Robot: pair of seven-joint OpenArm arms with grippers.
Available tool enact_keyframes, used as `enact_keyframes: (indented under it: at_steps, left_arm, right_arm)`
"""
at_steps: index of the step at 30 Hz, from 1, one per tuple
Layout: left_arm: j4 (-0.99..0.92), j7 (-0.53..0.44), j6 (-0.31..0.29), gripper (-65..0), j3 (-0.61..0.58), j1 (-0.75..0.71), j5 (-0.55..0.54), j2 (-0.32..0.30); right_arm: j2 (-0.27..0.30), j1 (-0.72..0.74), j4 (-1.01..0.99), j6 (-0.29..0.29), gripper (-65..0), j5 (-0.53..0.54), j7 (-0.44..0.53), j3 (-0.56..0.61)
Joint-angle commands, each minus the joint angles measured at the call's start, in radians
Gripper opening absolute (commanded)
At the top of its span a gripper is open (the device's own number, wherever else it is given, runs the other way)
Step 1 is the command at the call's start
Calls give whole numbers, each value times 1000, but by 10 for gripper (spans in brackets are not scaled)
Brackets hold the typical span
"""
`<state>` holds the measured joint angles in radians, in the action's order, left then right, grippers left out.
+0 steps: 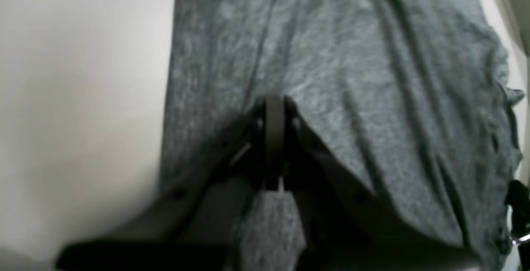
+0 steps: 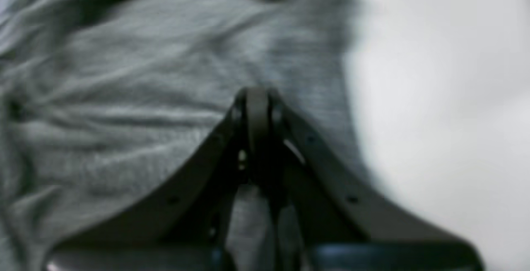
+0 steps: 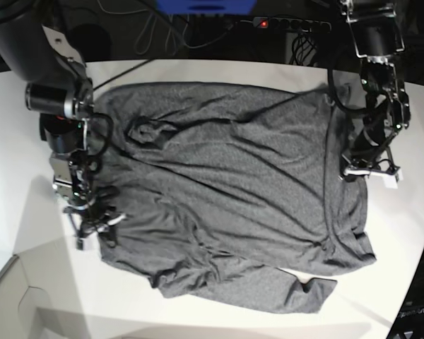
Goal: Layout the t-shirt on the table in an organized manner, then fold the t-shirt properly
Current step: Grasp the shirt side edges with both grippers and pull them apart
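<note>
Base view, near edge: the table (image 3: 219, 321) shows bare white along the bottom, and one sleeve of the t-shirt (image 3: 226, 191) trails toward 5 o'clock, its cuff lying flat on the white.
T-shirt: dark grey knit, spread across the middle of the table, wrinkled, with creases running from 10 o'clock down to 4 o'clock (a small bunched fold sits near the upper left of the cloth).
Right gripper (image 3: 92, 222): at 9 o'clock of the shirt, down at the cloth's left edge, jaws pressed together; the base view does not settle whether fabric lies between them.
Left gripper (image 3: 359, 168): at 3 o'clock, at the shirt's right edge, jaws pressed together.
Right wrist view: the right gripper (image 2: 257, 93) has its fingers meeting at a point over the grey t-shirt (image 2: 136, 89), with the table (image 2: 447, 97) white to the right (picture blurred, so a pinch of cloth cannot be told).
Left wrist view: the left gripper (image 1: 274, 101) is likewise closed to a point above the t-shirt (image 1: 372, 76), which lies in long folds; the table (image 1: 83, 97) is white to the left.
Far edge: the table's curved rim, dark clutter and cables behind it.
</note>
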<state>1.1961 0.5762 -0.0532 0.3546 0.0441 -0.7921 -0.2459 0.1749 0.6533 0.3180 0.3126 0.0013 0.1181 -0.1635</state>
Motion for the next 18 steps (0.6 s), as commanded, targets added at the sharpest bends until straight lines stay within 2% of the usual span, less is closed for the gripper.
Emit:
enact_keyframes:
  at_steps: [1,6,9,14,18]
  left_arm:
    - [-9,-6,-12,-650,1,21,-8,-5]
    - [-55,-9,-14,-650,1,35,-8,-5]
    - [-48,-9,-14,-650,2,36,-17,-2]
    - [-20,-3,-15,-650,2,75,-19,-3]
    - [75,-2,-15,-650,48,75,-17,-3]
  right_arm:
    - [22,30,-3,-49,-650,3,10,-1]
    - [61,29,-23,-169,-650,3,22,-1]
    - [81,29,-23,-269,-650,3,24,-1]
    - [93,39,-15,-393,-650,4,32,-1]
    - [93,30,36,-491,-650,4,114,-1]
